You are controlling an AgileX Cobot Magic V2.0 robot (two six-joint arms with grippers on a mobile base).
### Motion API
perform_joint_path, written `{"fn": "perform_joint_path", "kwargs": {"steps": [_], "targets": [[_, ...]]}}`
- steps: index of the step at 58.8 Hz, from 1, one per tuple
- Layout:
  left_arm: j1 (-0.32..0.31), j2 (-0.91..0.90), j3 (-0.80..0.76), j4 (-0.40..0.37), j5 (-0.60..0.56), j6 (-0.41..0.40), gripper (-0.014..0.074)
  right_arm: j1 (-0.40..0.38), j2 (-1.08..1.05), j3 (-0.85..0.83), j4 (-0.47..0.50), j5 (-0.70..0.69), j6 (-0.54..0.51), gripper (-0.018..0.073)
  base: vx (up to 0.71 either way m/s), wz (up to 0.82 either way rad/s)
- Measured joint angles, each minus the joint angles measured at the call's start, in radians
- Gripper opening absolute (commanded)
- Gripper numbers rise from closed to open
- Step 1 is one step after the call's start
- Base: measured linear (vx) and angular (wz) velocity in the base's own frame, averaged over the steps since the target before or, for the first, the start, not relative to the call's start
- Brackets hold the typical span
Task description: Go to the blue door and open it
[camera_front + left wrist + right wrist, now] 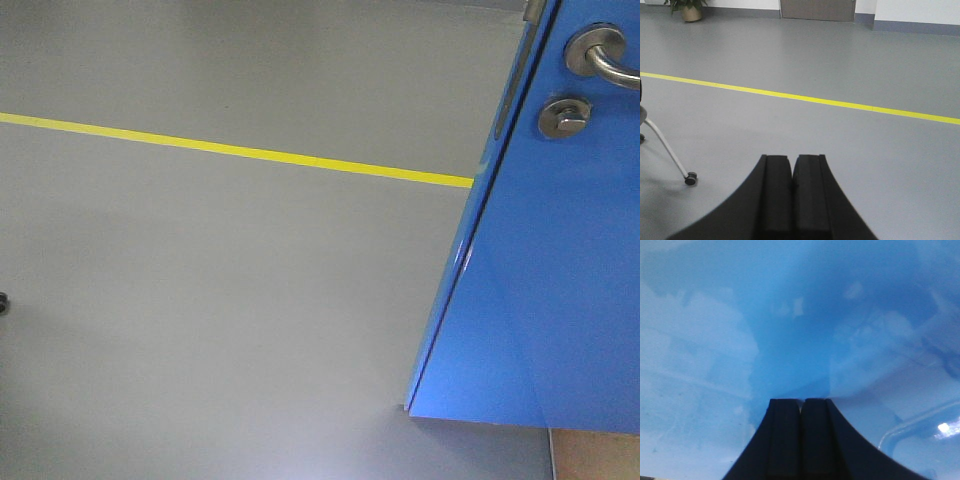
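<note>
fingers on both arms are pressed together and hold nothing. on the right gripper (800, 410) the two dark pads meet along a thin seam, and their tips sit against, or just short of, the glossy face of the blue door (790, 330); the right wrist view is filled edge to edge with blue and pale reflections, so whether there is real contact cannot be told. the left gripper (792, 165) is likewise closed and points out over open grey floor (840, 60) crossed by a yellow line (815, 99), with a chair leg on a caster (690, 177) to one side and a potted plant (687, 9) and a grey door (817, 9) at the far wall.

in the front view the blue door (560, 280) stands at the right, already swung partly off its frame, its free edge running tall and nearly upright with the dark latch plate (510, 90) on it. the silver lever handle (605, 58) and round thumb-turn (565, 118) sit high on the face.

what matters for the coming move is that the door lies straight ahead of the right fingers, broad face on, long axis vertical, while the left arm faces clear floor well apart from it. the right arm is plainly the nearer one, so pushing the panel wider looks like its job.
</note>
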Motion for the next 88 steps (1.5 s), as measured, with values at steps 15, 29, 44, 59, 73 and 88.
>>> {"fn": "perform_joint_path", "kwargs": {"steps": [15,29,44,59,73,88], "targets": [[0.000,0.000,0.000,0.000,0.000,0.000,0.0073,0.000,0.000,0.000,0.002,0.003,-0.001,0.0008,0.16,-0.05],[0.000,0.000,0.000,0.000,0.000,0.000,0.0073,0.000,0.000,0.000,0.002,0.001,-0.001,0.0008,0.15,-0.04],[0.000,0.000,0.000,0.000,0.000,0.000,0.0073,0.000,0.002,0.000,0.001,-0.019,-0.001,0.0008,0.13,-0.06],[0.000,0.000,0.000,0.000,0.000,0.000,0.0073,0.000,0.002,0.000,0.001,-0.018,-0.001,0.0008,0.11,-0.08],[0.000,0.000,0.000,0.000,0.000,0.000,0.0073,0.000,0.002,0.000,0.000,-0.022,-0.001,0.0008,0.08,-0.06],[0.000,0.000,0.000,0.000,0.000,0.000,0.0073,0.000,0.002,0.000,-0.003,-0.028,-0.001,0.0008,0.04,-0.05]]}}
